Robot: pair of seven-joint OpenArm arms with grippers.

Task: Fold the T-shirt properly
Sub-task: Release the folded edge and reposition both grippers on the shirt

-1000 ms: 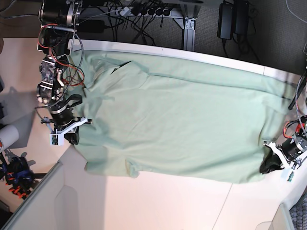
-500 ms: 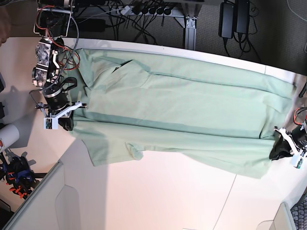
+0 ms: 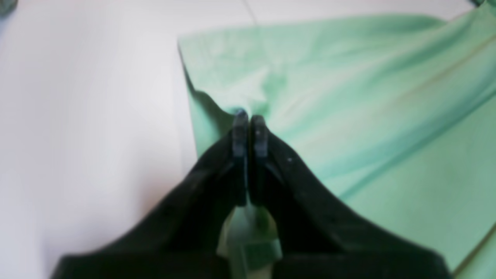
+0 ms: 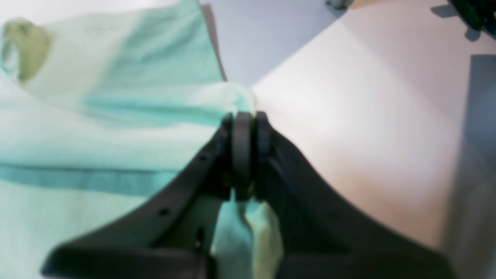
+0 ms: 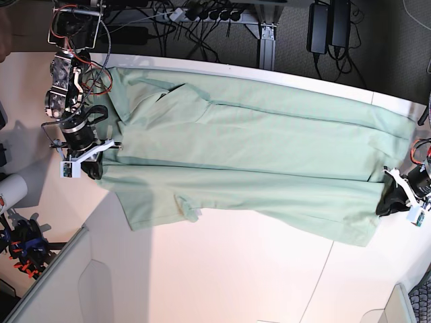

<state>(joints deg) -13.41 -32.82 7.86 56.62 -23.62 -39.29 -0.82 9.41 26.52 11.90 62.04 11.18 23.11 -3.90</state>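
Mint-green shirt (image 5: 249, 161) spread flat across white surface (image 5: 222, 276). Left gripper (image 3: 248, 128) clamped on one edge, jaws together on cloth. Right gripper (image 4: 245, 130) likewise pinching the opposite edge.

Lighting: bright, even overhead; my bench (image 5: 269, 282) glares pinkish-white. Both my wrist views soft, blurred throughout; base view sharper, edges bowed.

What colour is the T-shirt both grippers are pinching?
Pale mint green, plain with no print. The T-shirt shows best in the base view, spread across the table.
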